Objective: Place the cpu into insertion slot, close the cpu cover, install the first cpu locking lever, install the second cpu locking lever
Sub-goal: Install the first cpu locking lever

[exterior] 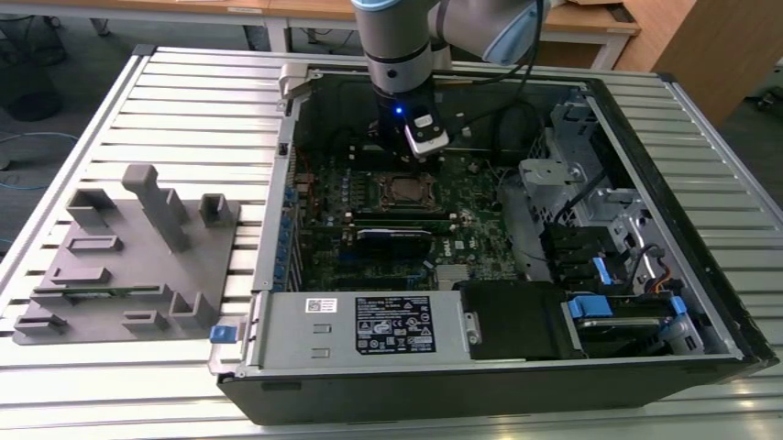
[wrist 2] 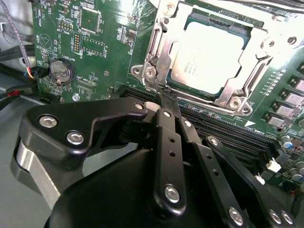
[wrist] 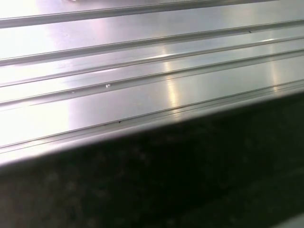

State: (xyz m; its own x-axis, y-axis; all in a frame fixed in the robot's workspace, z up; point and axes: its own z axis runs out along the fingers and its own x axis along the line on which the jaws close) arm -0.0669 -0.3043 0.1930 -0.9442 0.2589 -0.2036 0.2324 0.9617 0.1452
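A ribbed metal surface (exterior: 183,82) carries an open computer case (exterior: 685,348), which spreads from the centre to 4 o'clock in the exterior view. 1 robot arm (exterior: 398,46) drops into it from 12 o'clock, and a grey parts fixture (exterior: 135,266) lies at 9 o'clock. Inside the case I see the green motherboard (exterior: 478,211). The claw (wrist 2: 167,97) hangs just past 12 o'clock of the insertion slot (exterior: 378,190) in the exterior view. In the second wrist view its black fingers (wrist 2: 166,142) are drawn together with no gap at the tips. The tips are at a corner of the socket, and I cannot tell whether they pinch anything thin. The cpu cover (wrist 2: 164,52) lies flat, framing the cpu (wrist 2: 209,57), which sits in the slot. I judge 2 steps done. I cannot tell whether either locking lever is latched.
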